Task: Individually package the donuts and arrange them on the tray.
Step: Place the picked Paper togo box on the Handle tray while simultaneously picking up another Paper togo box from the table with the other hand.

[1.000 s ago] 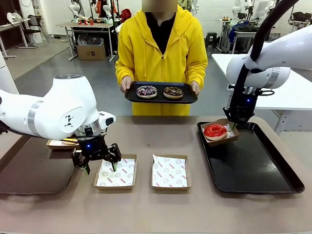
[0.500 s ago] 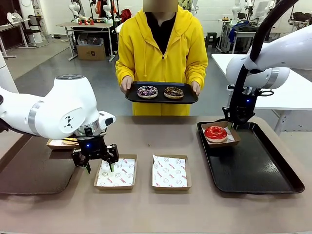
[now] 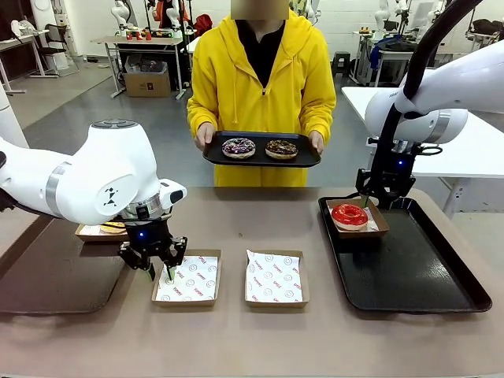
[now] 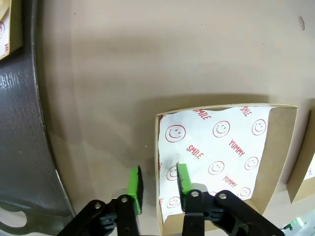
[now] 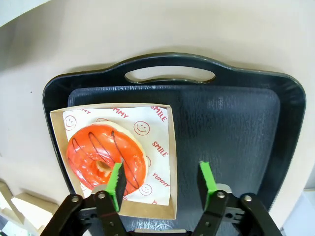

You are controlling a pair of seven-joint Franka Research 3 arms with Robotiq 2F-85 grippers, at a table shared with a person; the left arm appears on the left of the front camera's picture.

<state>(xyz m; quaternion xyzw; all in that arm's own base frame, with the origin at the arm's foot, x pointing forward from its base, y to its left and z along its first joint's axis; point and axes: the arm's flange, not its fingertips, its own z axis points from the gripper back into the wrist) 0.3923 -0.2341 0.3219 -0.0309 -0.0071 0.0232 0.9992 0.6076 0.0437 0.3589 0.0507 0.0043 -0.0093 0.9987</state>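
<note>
Red-iced, the donut (image 5: 106, 157) sits in its paper-lined box (image 3: 359, 234) at the far left corner of the black tray (image 3: 425, 276). My right claw (image 5: 160, 172) hangs over it, fingers apart. My left claw (image 4: 158, 172) is closing on the side wall of an empty box (image 4: 283, 147) on the table (image 3: 315, 339). Two sprinkled donuts (image 3: 238, 147) lie on the person's tray (image 3: 260, 161).

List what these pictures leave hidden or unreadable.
- Front view: the left arm hides most of the yellow-iced donut.
- Left wrist view: the left gripper, closing on the paper-lined cardboard box, covers its near corner.
- Right wrist view: the open right gripper overlaps the glossy red-iced donut.
- Front view: sprinkles on the purple-dark donut and chocolate-brown donut are too small.
</note>
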